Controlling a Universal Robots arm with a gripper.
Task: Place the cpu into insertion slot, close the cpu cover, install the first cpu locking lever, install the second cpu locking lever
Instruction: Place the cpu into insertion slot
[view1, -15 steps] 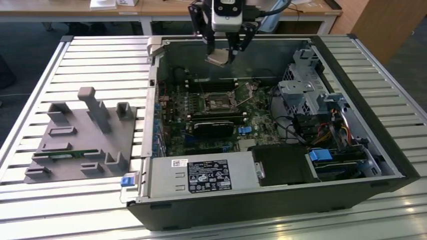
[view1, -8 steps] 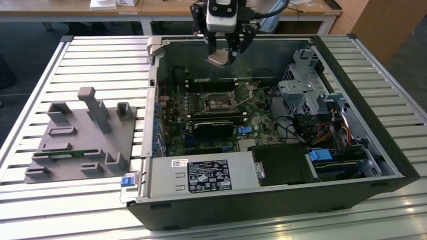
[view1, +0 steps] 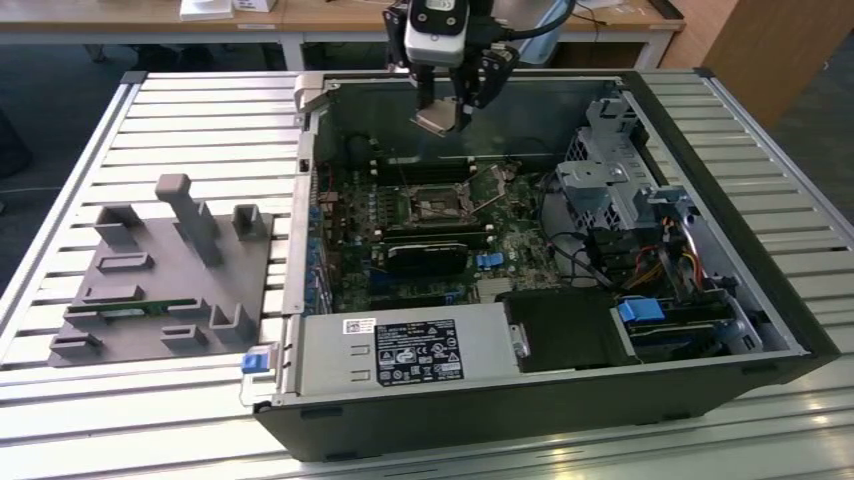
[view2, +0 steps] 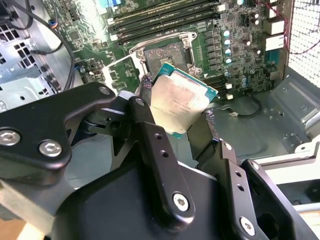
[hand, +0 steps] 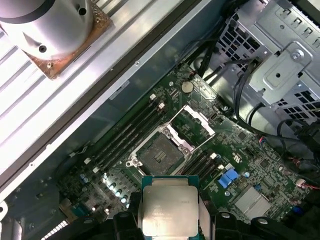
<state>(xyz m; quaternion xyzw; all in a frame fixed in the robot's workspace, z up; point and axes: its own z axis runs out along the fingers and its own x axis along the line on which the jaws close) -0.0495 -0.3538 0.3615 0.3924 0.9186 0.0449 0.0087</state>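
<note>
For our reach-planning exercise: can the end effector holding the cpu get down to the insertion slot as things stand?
Probably yes: the end effector grips the cpu above the motherboard, the cpu cover stands swung open, and nothing lies over the insertion slot.

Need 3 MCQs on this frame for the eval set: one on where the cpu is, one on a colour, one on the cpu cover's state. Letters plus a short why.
1. Where is the cpu?
A) seated in the insertion slot
B) between the jaws, held in the air
C) lying on the cpu cover

2. What colour is the cpu's top?
A) black
B) silver-grey
C) blue

3. How does the cpu cover stand?
A) shut over the insertion slot
B) held in the jaws
C) swung open, insertion slot bare

Answers:
1 B: the jaws grip the cpu by two edges, clear of the insertion slot.
2 B: its metal top reads silver-grey in both wrist views.
3 C: the frame stands raised beside the slot's dark, empty centre.
</note>
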